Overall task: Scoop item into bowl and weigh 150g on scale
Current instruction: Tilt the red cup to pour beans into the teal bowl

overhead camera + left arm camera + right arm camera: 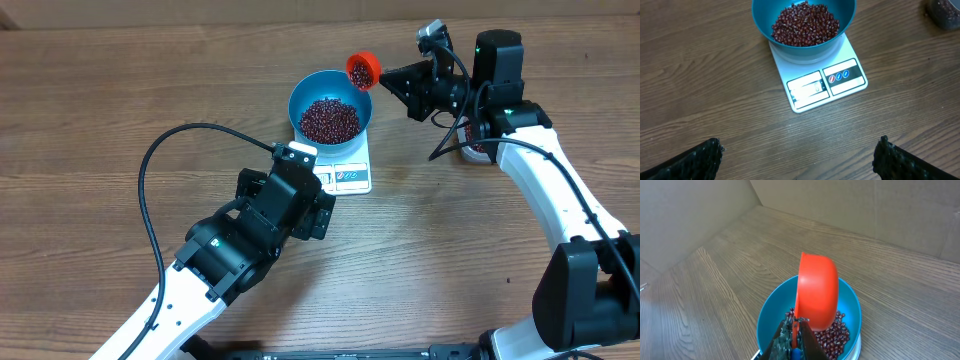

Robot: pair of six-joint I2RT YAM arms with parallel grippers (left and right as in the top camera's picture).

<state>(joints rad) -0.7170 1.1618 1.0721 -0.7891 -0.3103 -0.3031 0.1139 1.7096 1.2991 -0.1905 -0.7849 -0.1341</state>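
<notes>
The right gripper (794, 339) is pressed together. It pinches the handle of the orange scoop (816, 297). The scoop is tipped on its side just above the blue bowl (300, 95), over the bowl's upper right edge in the overhead view. The bowl sits on the white scale (350, 178), in the upper middle of that view. A heap of red-brown beans (330, 119) lies in the bowl. The left gripper (799, 150) is spread wide and holds nothing. It hangs above the wooden table (90, 120), near the scale's display end, touching nothing.
</notes>
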